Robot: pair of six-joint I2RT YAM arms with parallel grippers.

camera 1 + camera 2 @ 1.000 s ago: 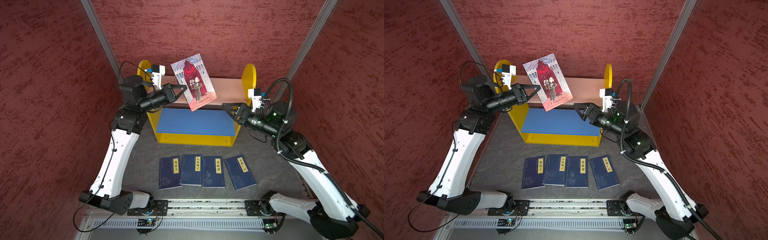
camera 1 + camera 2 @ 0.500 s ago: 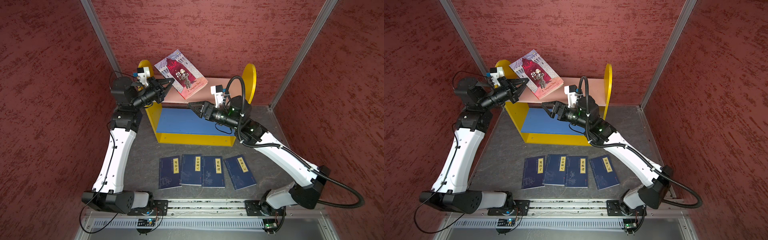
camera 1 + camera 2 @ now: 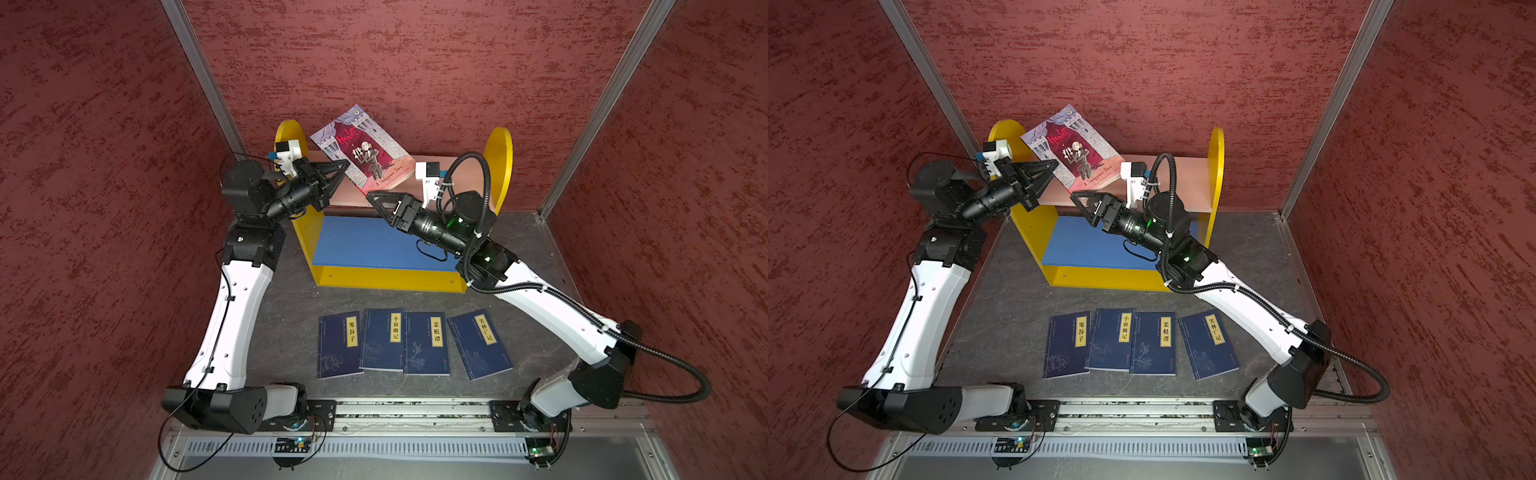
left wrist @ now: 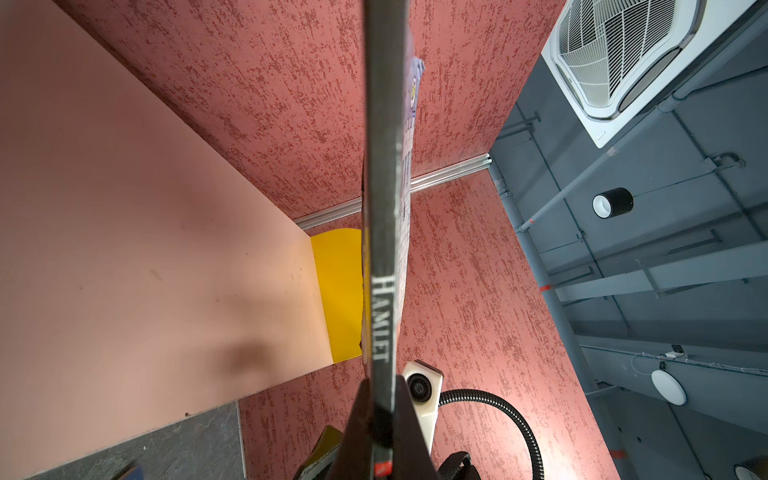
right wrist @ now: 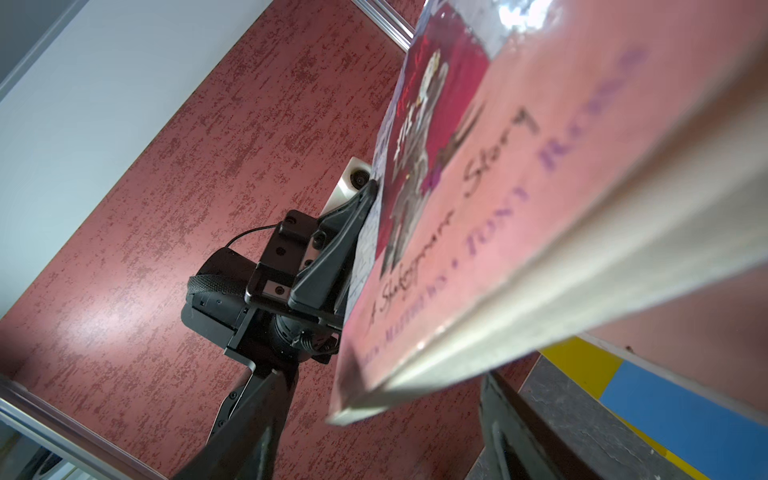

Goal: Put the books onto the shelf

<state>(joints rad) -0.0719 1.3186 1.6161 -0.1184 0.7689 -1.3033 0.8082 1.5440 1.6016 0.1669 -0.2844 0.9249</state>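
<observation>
The red-and-grey illustrated book (image 3: 365, 149) (image 3: 1075, 151) hangs tilted over the left part of the shelf's pale pink upper board (image 3: 461, 176). My left gripper (image 3: 346, 163) (image 4: 382, 415) is shut on the book's spine edge (image 4: 384, 249). My right gripper (image 3: 370, 195) (image 5: 382, 440) is open just below the book's lower corner (image 5: 478, 208), one finger on each side, not touching it. Several navy books with yellow labels (image 3: 427, 343) (image 3: 1154, 343) lie flat in a row on the table in front of the shelf (image 3: 1217, 166).
The shelf's blue lower board (image 3: 365, 245) lies bare under the right arm. Red textured walls close in on the back and both sides. The arms' base rail (image 3: 415, 415) runs along the front edge.
The left gripper has carried the book leftwards and tilted it over the upper board. The right arm has swung in from the right to the book's lower corner, its jaws narrowing.
</observation>
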